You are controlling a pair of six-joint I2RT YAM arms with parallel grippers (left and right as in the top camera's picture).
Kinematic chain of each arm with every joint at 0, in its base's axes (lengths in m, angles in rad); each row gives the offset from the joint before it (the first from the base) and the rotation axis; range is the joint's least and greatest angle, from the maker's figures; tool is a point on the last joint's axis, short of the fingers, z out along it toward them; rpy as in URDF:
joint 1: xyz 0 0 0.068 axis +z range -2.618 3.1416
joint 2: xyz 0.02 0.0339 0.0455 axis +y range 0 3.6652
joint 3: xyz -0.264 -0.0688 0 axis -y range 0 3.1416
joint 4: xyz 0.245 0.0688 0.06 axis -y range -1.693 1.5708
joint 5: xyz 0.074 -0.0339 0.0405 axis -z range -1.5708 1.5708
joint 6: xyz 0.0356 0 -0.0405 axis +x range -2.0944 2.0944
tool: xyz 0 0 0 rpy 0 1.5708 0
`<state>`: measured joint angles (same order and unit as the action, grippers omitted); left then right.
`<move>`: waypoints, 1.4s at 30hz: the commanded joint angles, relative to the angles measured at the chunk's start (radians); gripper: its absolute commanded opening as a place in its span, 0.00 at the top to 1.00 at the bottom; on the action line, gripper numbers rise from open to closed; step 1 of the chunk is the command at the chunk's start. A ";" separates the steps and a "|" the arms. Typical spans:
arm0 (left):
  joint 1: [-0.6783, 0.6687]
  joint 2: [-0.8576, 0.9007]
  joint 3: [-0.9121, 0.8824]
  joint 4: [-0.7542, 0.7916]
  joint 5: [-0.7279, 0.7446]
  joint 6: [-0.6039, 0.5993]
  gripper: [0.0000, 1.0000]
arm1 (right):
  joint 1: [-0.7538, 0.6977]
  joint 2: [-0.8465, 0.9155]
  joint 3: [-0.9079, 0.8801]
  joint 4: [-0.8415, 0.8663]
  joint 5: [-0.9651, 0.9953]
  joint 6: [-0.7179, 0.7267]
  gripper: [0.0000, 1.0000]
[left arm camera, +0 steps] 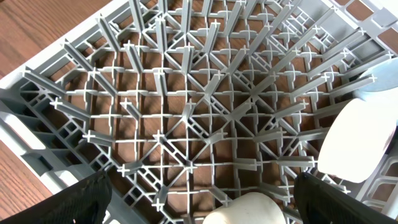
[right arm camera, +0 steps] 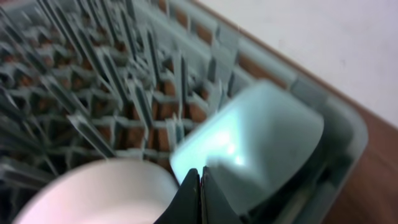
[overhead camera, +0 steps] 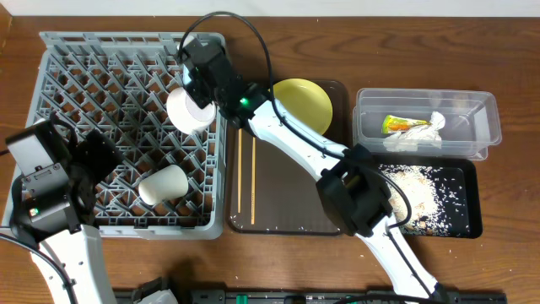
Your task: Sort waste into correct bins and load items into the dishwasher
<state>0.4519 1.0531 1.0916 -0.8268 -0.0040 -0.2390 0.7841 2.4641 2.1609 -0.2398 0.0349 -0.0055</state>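
At the rack's right edge, the right gripper is shut and empty in front of the blue cup's side, beside the bowl. The left gripper is spread wide and empty over the rack, near the white cup. The tissue and wrapper sit in the tub.

White shells on both arms here. The right arm has a chunky black joint housing midway and a small green light glowing near its black wrist. A thin black cable loops off it. The left arm carries a grey boxy block, possibly a camera. The fingers are dark and tapered.
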 commanded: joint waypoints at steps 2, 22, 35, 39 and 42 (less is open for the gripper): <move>0.006 -0.001 0.014 0.001 -0.008 -0.002 0.05 | -0.032 -0.007 0.003 -0.072 0.136 -0.007 0.99; 0.006 -0.001 0.014 0.001 -0.008 -0.002 0.05 | -0.069 -0.219 -0.001 -0.852 0.086 -0.006 0.58; 0.006 -0.001 0.014 0.001 -0.008 -0.002 0.05 | -0.066 -0.094 -0.155 -0.942 -0.025 0.070 0.54; 0.006 -0.001 0.014 0.001 -0.008 -0.002 0.06 | -0.066 -0.094 -0.196 -0.900 -0.025 0.080 0.55; 0.006 -0.001 0.014 0.001 -0.008 -0.002 0.05 | -0.066 -0.094 -0.244 -0.875 -0.025 0.103 0.72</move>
<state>0.4519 1.0531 1.0916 -0.8265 -0.0040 -0.2390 0.7185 2.3692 1.9545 -1.1309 0.0208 0.0616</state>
